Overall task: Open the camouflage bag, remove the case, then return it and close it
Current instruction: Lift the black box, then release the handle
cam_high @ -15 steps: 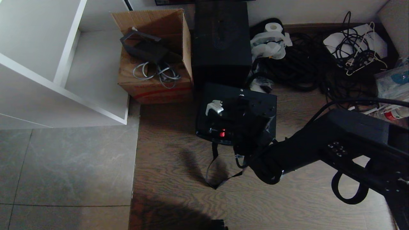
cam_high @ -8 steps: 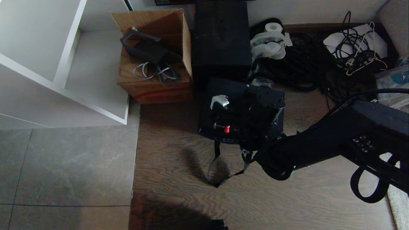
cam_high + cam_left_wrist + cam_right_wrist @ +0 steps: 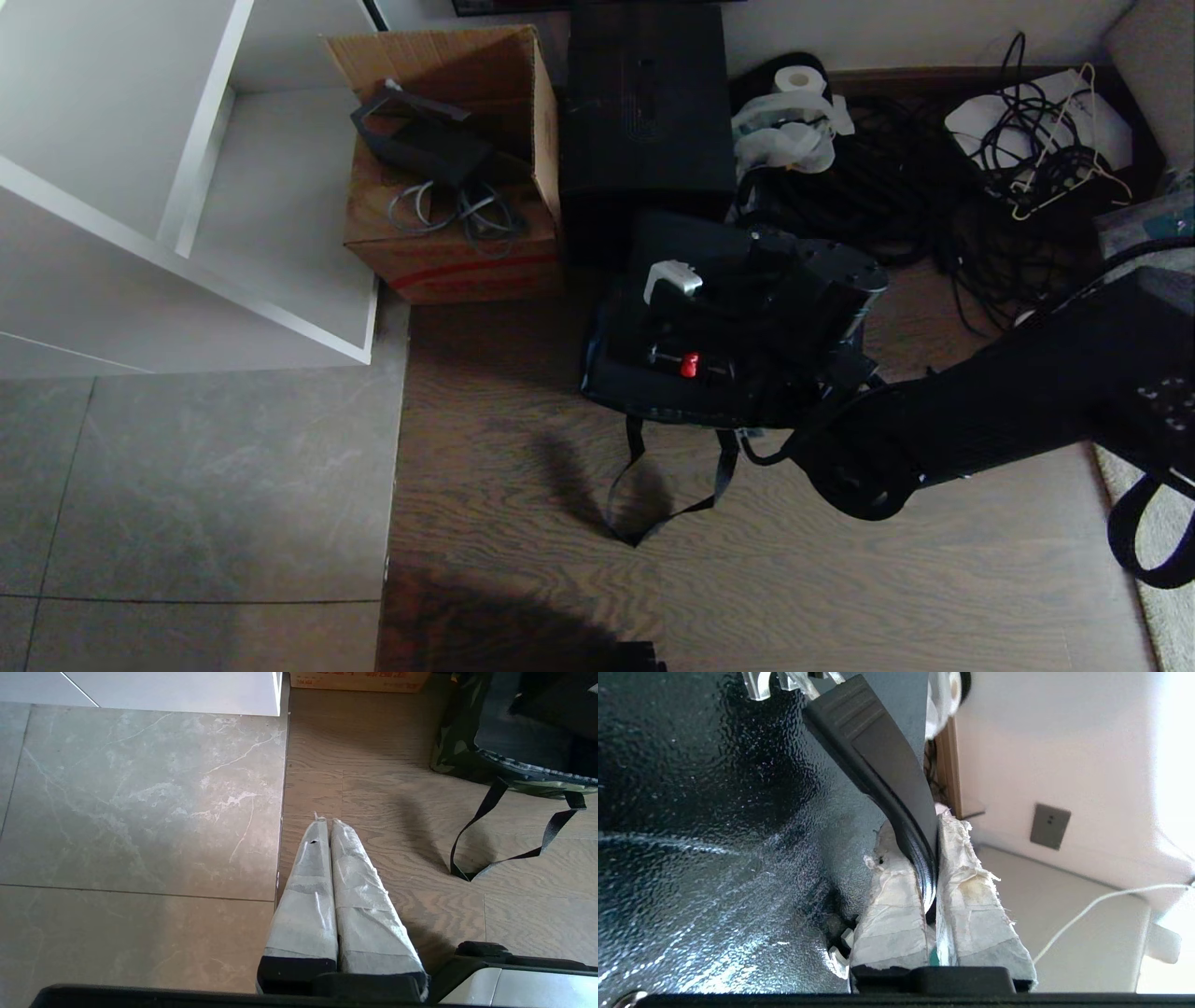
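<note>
The black case (image 3: 747,317) hangs tilted just above the open camouflage bag (image 3: 602,373), its red latch (image 3: 689,364) facing the front. In the right wrist view my right gripper (image 3: 927,830) is shut on the case's black strap handle (image 3: 878,765), beside the case's pebbled black face (image 3: 714,835). One silver handle end (image 3: 672,277) shows on top. From the head, the right arm reaches in from the right, its fingers hard to make out above the case. The bag's black strap (image 3: 631,457) trails over the wood floor. My left gripper (image 3: 328,822) is parked low over the floor, shut and empty, left of the bag (image 3: 451,742).
A taller black box (image 3: 644,112) stands right behind the bag, an open cardboard box (image 3: 448,252) to its left. Tangled cables (image 3: 887,196) and a paper roll (image 3: 798,79) lie at the back right. A white shelf unit (image 3: 187,187) fills the left.
My right arm has drawn back to the right and raised the case. It now sits higher, further right and more tilted, and the bag's front rim shows beneath it.
</note>
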{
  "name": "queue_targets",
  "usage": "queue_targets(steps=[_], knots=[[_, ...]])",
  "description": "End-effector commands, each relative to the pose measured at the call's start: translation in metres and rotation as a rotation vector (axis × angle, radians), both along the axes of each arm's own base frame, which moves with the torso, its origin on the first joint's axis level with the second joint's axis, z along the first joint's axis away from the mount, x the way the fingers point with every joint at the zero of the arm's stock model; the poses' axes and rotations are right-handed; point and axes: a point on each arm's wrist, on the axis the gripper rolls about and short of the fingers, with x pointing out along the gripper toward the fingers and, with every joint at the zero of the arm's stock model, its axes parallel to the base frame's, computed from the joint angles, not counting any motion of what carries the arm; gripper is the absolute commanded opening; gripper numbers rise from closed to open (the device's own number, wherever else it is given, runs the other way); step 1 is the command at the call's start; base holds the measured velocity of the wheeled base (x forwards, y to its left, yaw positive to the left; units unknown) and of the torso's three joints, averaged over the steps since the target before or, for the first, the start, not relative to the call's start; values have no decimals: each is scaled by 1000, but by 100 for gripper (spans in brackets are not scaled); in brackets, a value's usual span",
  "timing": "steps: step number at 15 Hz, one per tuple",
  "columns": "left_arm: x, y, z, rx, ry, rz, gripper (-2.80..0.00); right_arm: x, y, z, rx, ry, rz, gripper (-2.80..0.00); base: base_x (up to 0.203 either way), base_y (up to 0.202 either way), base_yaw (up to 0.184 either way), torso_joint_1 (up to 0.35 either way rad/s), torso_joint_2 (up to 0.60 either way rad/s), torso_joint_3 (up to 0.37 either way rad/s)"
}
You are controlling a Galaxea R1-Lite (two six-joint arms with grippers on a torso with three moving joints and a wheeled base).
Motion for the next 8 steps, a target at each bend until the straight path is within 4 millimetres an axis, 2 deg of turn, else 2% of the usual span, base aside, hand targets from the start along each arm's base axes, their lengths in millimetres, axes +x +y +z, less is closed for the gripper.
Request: queue_targets(steps=[1, 8], knots=[[1, 0, -3, -1, 7, 0, -280, -4, -15, 11, 6, -12, -31, -280, 0, 0, 0, 0, 0, 0], [1, 0, -3, -1, 7, 0, -280, 2, -53, 17, 14, -10, -131, -280, 0, 0, 0, 0, 0, 0]])
